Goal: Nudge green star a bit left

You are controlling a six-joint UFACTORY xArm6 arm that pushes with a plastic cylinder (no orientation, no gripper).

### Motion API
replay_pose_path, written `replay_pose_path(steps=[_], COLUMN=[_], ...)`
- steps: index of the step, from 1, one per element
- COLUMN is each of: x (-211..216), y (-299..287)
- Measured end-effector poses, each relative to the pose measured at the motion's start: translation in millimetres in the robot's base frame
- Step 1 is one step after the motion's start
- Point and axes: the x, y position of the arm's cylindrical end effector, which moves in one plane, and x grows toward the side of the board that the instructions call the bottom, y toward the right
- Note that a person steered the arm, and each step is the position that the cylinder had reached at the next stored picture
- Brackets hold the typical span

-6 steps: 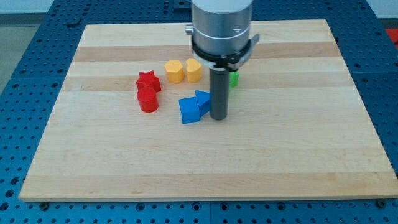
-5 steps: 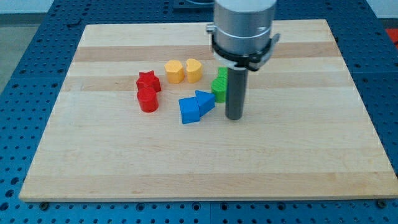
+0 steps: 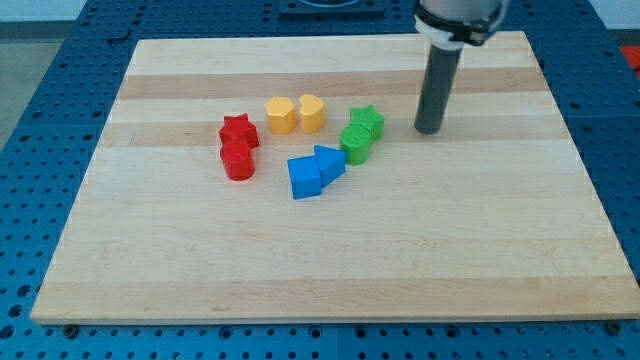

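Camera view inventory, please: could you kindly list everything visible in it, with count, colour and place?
Wooden board: one, pale wood, filling most of the view.
Perforated base: one, blue, around the board's edges.
Red star block: one, red, view's left of the cluster.
Red round block: one, red, just below the red star block.
Yellow blocks: two, yellow, side by side at the cluster's top; exact shapes unclear.
Green star block: one, green, cluster's right end.
Green round block: one, green, touching the green star block's lower left.
Blue blocks: two, blue, touching, below the yellow blocks.
My tip: one, dark rod, apart from and to the right of the green star block.
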Motion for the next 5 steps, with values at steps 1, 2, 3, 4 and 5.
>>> replay_pose_path(steps=[1,2,3,4,5], x=[-10,-11,-16,-18,-18], y=[-21,-40,-59,-71,-76])
